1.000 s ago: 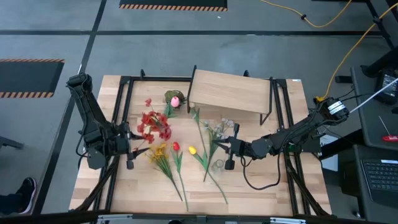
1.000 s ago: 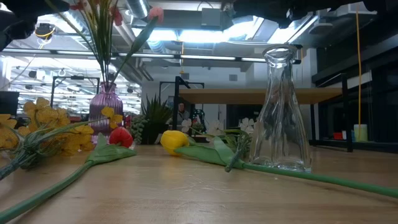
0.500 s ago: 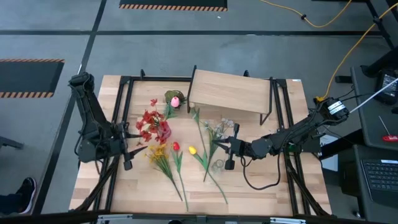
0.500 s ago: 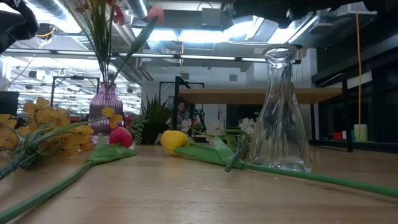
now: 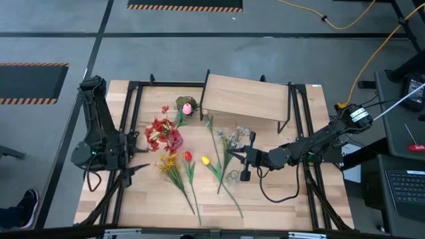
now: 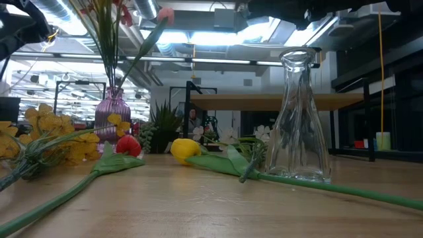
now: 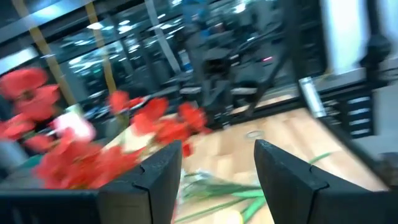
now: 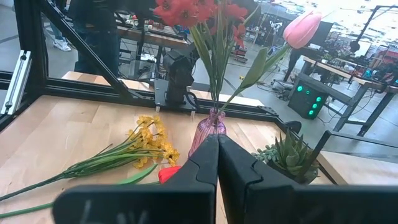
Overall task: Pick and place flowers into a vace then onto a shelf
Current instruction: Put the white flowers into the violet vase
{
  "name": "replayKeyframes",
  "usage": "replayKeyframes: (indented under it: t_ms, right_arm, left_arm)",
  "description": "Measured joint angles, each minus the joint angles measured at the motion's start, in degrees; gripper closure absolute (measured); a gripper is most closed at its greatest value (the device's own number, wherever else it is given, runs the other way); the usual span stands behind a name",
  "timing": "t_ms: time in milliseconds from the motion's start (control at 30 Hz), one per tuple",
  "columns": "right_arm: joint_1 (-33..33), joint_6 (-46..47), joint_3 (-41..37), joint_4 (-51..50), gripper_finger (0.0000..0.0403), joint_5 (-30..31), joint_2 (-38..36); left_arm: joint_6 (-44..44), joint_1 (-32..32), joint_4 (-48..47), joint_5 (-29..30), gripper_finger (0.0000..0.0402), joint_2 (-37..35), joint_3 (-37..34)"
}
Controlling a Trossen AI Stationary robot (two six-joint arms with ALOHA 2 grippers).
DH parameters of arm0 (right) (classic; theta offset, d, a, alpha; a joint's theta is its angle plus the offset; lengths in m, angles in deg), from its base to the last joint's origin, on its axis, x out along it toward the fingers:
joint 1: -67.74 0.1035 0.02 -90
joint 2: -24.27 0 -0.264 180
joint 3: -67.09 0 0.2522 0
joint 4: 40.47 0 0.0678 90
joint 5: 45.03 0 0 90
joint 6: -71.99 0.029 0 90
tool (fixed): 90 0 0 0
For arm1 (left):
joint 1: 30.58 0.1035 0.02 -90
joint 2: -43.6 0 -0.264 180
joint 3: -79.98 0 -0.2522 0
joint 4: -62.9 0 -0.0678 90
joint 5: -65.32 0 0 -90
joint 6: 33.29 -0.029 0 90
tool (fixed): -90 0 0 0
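Landmark: the purple vase [image 8: 208, 133], standing just off the shelf's [image 5: 246, 98] left front corner.

Purple vase: the red flower cluster [image 5: 161, 132] and a pink tulip [image 8: 301, 28] are already held in it, stems in the neck, blooms above.

On the table, in front of the purple vase and to its right: yellow blooms [image 5: 168, 161], red tulip [image 5: 188, 157], yellow tulip [image 5: 205, 160], white blossoms [image 5: 232, 137], all lying flat. The clear glass vase [image 6: 301, 118] stands empty beyond them, with a green stem lying against its base.

Left gripper [image 7: 217, 163]: fingers half open, nothing between them. It is held to the left of the purple vase, clear of the red cluster.

Right gripper [image 8: 217, 155]: fingers pressed together, nothing held. It is parked well right of the purple vase, just beside the clear vase, pointing across at the flowers.

Step judged in hand: between picks; one vase partly filled, shelf still bare.

Next move, judged: the left gripper is to be lowered over a loose stem, most likely the yellow blooms nearest it, and closed low on the stem, away from the neighbouring tulip stems, so that only one is lifted.
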Motion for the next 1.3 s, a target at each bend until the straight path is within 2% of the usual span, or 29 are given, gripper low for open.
replayKeyframes:
  t_ms: [167, 400, 467, 567, 667, 767, 1000, 1100, 1300]
  right_arm:
    - [0.0, 0.1, 0.0, 0.0, 0.0393, 0.0, 0.0]
    - [0.0, 0.2, 2.5, -1.4, 0.0393, 0.0, 0.0]
    - [0.0, 0.0, 4.7, -6.4, 0.0393, 0.0, 0.0]
    - [-0.5, 1.0, 9.8, -19.4, 0.0393, -0.1, -0.1]
    - [-2.0, 5.7, 14.9, -32.2, 0.0393, 0.0, -0.2]
    - [-3.8, 8.5, 18.3, -40.7, 0.0393, 0.0, -0.2]
    - [-5.7, 10.5, 20.4, -44.2, 0.0393, -1.1, -0.5]
    - [-5.7, 13.7, 22.4, -47.0, 0.0393, -1.2, -0.5]
    - [-5.1, 23.8, 28.6, -56.8, 0.0394, -1.5, -0.4]
  left_arm:
    - [0.0, 0.0, 0.0, -10.3, 0.0223, 0.6, 0.0]
    - [0.5, 3.7, 0.0, -11.5, 0.0284, 5.5, 0.0]
    - [1.3, 5.6, 0.0, -11.5, 0.0305, 7.5, 0.0]
    - [5.3, 8.8, 0.0, -12.7, 0.0339, 10.3, 0.0]
    - [9.7, 12.4, 0.0, -17.4, 0.0371, 13.3, 0.0]
    - [14.1, 16.9, 0.0, -23.0, 0.0396, 16.3, 0.0]
    - [21.0, 27.6, -1.7, -35.3, 0.04, 22.7, 2.3]
    - [25.0, 30.6, -6.3, -39.4, 0.04, 24.7, 4.4]
    - [35.2, 33.0, -17.5, -42.7, 0.04, 28.4, 8.4]
